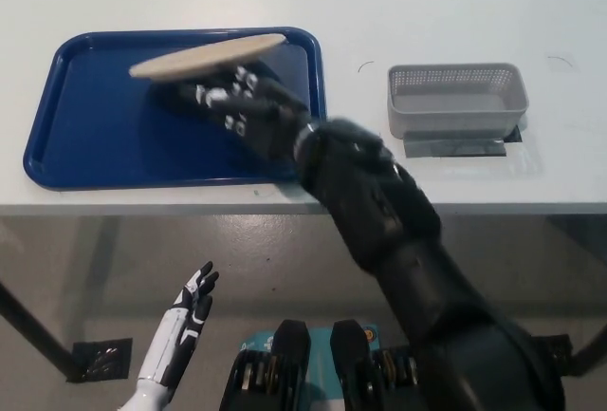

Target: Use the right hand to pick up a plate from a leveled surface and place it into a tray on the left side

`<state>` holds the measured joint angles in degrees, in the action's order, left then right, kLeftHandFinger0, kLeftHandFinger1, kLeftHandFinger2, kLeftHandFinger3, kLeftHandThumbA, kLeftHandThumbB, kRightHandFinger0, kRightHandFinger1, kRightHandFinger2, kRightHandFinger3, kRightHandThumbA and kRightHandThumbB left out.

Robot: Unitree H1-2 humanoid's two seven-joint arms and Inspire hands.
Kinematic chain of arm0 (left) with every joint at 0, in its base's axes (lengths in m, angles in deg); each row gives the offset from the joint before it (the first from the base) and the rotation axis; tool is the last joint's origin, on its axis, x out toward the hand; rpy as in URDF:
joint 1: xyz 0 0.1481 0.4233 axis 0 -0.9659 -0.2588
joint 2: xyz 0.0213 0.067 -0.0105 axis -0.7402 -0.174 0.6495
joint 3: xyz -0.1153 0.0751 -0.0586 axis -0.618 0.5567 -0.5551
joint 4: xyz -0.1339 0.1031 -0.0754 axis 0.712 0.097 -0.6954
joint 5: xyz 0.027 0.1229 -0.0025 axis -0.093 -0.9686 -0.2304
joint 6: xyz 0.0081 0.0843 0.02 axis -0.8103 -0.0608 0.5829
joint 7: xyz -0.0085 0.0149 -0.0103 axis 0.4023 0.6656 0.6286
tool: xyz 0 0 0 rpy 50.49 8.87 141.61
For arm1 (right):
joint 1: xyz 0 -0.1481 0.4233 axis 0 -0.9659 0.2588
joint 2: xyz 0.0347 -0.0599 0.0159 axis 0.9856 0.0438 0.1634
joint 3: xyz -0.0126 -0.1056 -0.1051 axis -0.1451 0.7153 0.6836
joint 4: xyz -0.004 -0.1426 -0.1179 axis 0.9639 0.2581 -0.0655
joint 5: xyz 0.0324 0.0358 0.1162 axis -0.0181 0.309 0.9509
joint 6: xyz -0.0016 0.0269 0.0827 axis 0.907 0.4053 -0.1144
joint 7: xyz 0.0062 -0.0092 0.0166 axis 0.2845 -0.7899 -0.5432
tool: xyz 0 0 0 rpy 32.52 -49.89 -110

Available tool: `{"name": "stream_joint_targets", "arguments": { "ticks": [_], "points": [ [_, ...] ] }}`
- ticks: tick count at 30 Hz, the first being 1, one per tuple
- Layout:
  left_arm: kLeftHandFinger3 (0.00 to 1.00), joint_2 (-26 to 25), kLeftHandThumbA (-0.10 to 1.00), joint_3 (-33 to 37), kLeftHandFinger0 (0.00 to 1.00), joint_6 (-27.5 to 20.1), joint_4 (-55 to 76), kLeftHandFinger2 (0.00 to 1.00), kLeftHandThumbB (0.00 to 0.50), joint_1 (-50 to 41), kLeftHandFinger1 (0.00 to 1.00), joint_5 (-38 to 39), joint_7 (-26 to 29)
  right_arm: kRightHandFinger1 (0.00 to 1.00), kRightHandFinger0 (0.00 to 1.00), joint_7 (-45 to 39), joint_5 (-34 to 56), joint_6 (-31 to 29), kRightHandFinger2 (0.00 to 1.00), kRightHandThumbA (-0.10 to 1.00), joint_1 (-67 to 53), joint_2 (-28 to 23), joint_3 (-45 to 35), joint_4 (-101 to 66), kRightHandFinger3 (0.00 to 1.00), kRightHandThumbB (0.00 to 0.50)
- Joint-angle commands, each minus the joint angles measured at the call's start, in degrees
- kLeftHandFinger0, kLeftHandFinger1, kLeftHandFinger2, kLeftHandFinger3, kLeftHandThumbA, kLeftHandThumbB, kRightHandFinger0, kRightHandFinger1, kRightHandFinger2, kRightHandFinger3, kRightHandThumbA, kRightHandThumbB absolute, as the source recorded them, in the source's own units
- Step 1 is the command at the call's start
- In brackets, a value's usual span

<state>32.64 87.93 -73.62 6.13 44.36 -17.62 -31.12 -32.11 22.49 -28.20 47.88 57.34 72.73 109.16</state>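
A beige plate (206,54) hangs steeply tilted, seen almost edge-on, over the blue tray (85,126) on the white table's left side. My black right hand (228,98) is under the plate with its fingers spread beneath it, carrying it just above the tray floor. Whether the plate touches the tray I cannot tell. My white left hand (185,321) rests low at the lower left, below the table edge, fingers apart and holding nothing.
A grey mesh basket (455,98) stands on the table to the right of the tray, on a dark mat. The white table (427,12) stretches behind both. The table's front edge runs just below the tray.
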Motion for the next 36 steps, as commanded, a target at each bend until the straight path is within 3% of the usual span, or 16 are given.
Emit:
{"name": "stream_joint_targets", "arguments": {
  "ticks": [1, 2, 4, 5, 6, 7, 8, 9, 11, 16, 21, 25, 27, 31, 34, 36],
  "points": [
    [1.00, -0.8, 0.96, 0.0, 1.00, 2.4, 1.2, 1.00, 0.158, 3.4, 1.00, 5.6, -4.3, 1.00, 1.00, 20.5, 41.4, 5.2, 1.00, 1.00, -11.2, -17.6, 34.0, -53.3, 1.00, 0.387],
    [1.00, -2.0, 0.84, 0.7, 1.00, 0.3, 0.0, 1.00, 0.074, 4.0, 1.00, 7.7, -7.2, 1.00, 1.00, 20.0, 41.6, 5.2, 1.00, 1.00, -13.6, -21.1, 37.4, -59.8, 1.00, 0.378],
    [1.00, -2.4, 0.69, 0.8, 1.00, -2.9, -0.7, 1.00, 0.055, 4.3, 1.00, 8.6, -7.8, 1.00, 1.00, 22.8, 43.8, 5.2, 1.00, 1.00, -15.3, -22.7, 38.9, -64.5, 1.00, 0.380],
    [1.00, -1.2, 0.32, -0.5, 1.00, 0.1, 0.1, 1.00, 0.062, 4.4, 1.00, 12.4, -8.4, 1.00, 1.00, 24.0, 44.5, 5.2, 1.00, 1.00, -17.4, -25.5, 40.8, -70.7, 1.00, 0.403],
    [1.00, -1.9, 0.15, 0.3, 1.00, -6.1, -1.9, 1.00, 0.068, 5.1, 1.00, 10.4, -7.9, 1.00, 1.00, 25.2, 45.6, 5.2, 1.00, 0.99, -18.3, -27.2, 41.7, -74.2, 1.00, 0.402],
    [1.00, -2.1, 0.07, 0.6, 1.00, -4.8, -1.1, 1.00, 0.119, 5.1, 1.00, 8.2, -7.0, 1.00, 1.00, 25.3, 46.0, 5.2, 1.00, 0.99, -19.3, -28.2, 42.0, -76.8, 1.00, 0.392],
    [1.00, -1.3, 0.14, -0.1, 1.00, 3.1, 1.2, 1.00, 0.110, 4.9, 1.00, 9.0, -7.1, 1.00, 1.00, 24.9, 47.0, 5.2, 1.00, 0.97, -20.8, -29.9, 42.4, -80.6, 1.00, 0.380],
    [1.00, -0.7, 0.56, -0.2, 1.00, 6.0, 3.2, 1.00, 0.051, 4.3, 1.00, 7.5, -5.9, 1.00, 0.97, 25.2, 46.9, 5.2, 1.00, 1.00, -20.6, -32.5, 44.5, -85.0, 1.00, 0.404],
    [1.00, -0.8, 1.00, 0.3, 1.00, 4.0, 3.3, 1.00, 0.060, 4.0, 1.00, 4.2, -4.2, 1.00, 0.94, 26.9, 49.1, 5.2, 1.00, 0.98, -22.1, -33.8, 44.8, -89.9, 1.00, 0.391],
    [1.00, -1.2, 1.00, 0.3, 1.00, 0.6, 0.0, 1.00, 0.096, 4.3, 1.00, 3.4, -3.6, 1.00, 0.94, 26.9, 52.1, 5.2, 1.00, 0.89, -25.6, -35.1, 43.6, -99.0, 1.00, 0.372],
    [1.00, -0.6, 1.00, 0.3, 1.00, 0.7, -0.8, 1.00, 0.118, 4.1, 1.00, 2.9, -3.0, 1.00, 0.91, 26.3, 48.5, 5.2, 1.00, 0.98, -28.9, -38.3, 42.7, -102.7, 1.00, 0.356],
    [1.00, -0.9, 1.00, 0.8, 1.00, -0.2, -0.3, 1.00, 0.097, 3.9, 1.00, 0.5, -1.9, 1.00, 1.00, 9.4, 31.2, 5.2, 1.00, 1.00, -39.7, -38.2, 30.4, -102.7, 1.00, 0.320],
    [1.00, -1.3, 1.00, 0.8, 1.00, 0.0, -0.2, 1.00, 0.100, 3.9, 1.00, 0.0, -1.9, 1.00, 1.00, 2.9, 25.7, 0.5, 1.00, 1.00, -44.6, -37.4, 24.9, -102.7, 1.00, 0.320],
    [1.00, -1.0, 1.00, 0.5, 1.00, -0.5, -0.8, 1.00, 0.080, 3.6, 1.00, 1.1, -1.8, 1.00, 1.00, -1.7, 11.9, -13.8, 1.00, 1.00, -53.8, -37.9, 18.4, -102.7, 1.00, 0.440],
    [1.00, -0.7, 1.00, 0.4, 1.00, -1.7, -1.5, 1.00, 0.077, 3.0, 1.00, 1.5, -1.7, 1.00, 1.00, -2.0, 8.0, -17.6, 1.00, 1.00, -62.2, -37.0, 14.2, -102.7, 1.00, 0.437],
    [1.00, -0.6, 1.00, 0.5, 1.00, -2.5, -1.8, 1.00, 0.083, 2.1, 1.00, 1.3, -1.4, 1.00, 1.00, -3.0, 4.2, -22.1, 1.00, 1.00, -66.6, -34.7, 13.3, -99.3, 1.00, 0.382]
  ]
}}
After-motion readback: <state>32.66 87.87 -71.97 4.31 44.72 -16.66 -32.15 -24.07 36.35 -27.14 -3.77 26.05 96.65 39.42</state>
